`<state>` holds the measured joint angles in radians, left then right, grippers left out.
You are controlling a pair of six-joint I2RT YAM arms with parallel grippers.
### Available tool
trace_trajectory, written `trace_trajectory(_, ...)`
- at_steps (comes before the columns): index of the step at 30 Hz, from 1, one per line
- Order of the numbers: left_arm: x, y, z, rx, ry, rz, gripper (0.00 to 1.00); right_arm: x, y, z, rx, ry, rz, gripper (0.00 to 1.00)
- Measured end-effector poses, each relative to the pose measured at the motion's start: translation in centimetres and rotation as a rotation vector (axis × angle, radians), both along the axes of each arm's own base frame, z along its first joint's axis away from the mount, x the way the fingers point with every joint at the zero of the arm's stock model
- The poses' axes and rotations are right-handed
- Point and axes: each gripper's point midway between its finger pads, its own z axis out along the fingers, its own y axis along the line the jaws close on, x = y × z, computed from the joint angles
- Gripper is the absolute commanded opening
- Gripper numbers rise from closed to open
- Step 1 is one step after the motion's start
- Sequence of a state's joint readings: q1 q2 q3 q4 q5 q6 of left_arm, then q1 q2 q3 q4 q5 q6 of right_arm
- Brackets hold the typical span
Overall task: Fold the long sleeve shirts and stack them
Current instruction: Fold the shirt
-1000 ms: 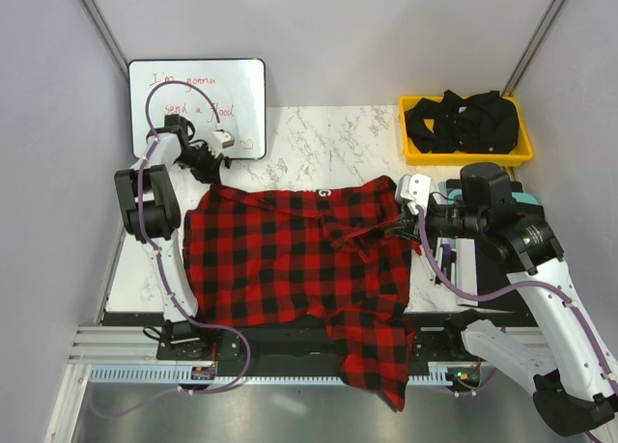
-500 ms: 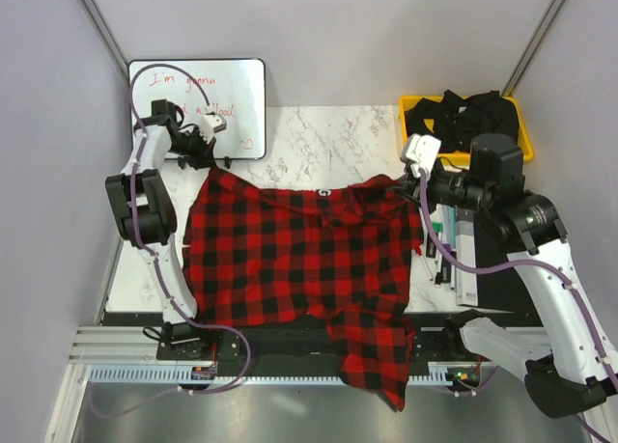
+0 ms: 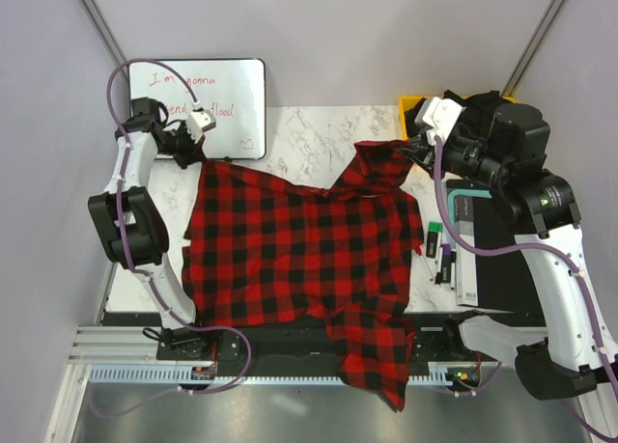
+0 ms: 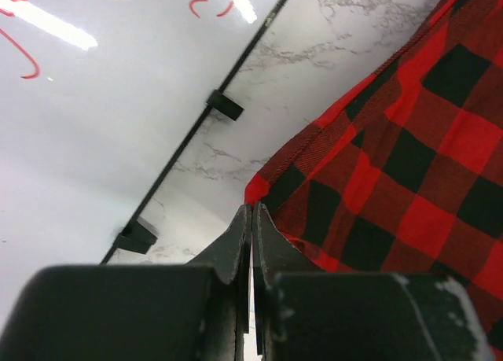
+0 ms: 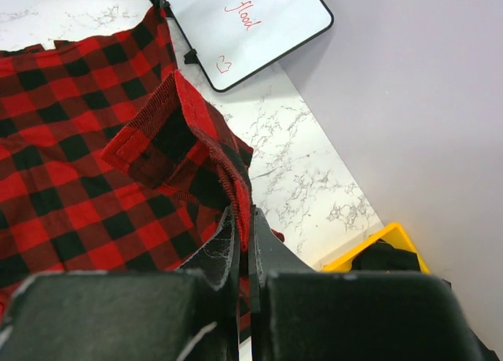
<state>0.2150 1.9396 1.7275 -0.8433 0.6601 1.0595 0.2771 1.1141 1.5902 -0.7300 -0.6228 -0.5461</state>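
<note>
**One shirt, both grippers pinching its far corners**

The left gripper [image 4: 251, 211], jaws fully closed, is nipping the upper-left corner of the red-and-black flannel shirt [image 3: 290, 250] beside the whiteboard [image 3: 208, 91]. The right gripper [image 5: 244, 219], likewise clamped, is lifting the upper-right corner into a raised fold. Judged purpose: the two are drawing the cloth taut and flat before folding. The shirt is lying across mid-frame on the marble table [image 3: 328, 139], its lower part hanging over the near edge at bottom centre. Count: one shirt, two grippers, one whiteboard, and one yellow bin [image 5: 397, 233] holding dark cloth at upper right.
</note>
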Motion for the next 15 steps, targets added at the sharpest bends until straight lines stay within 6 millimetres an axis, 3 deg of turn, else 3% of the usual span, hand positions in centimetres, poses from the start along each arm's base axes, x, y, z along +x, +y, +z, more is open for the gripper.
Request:
trace_trajectory(4, -2.3, 0.0, -1.5, 0.02, 0.01, -0.033, 0.02, -0.5, -0.1, 0.1, 0.0, 0.002, 0.001, 0.0)
trace_trajectory(9, -5.6, 0.0, -3.5, 0.037, 0.034, -0.065, 0.02, -2.6, -0.6, 0.2, -0.004, 0.004, 0.009, 0.0)
trace_trajectory(15, -9.0, 0.3, -4.0, 0.071, 0.008, -0.089, 0.02, -5.7, -1.0, -0.4, -0.009, 0.022, 0.042, 0.0)
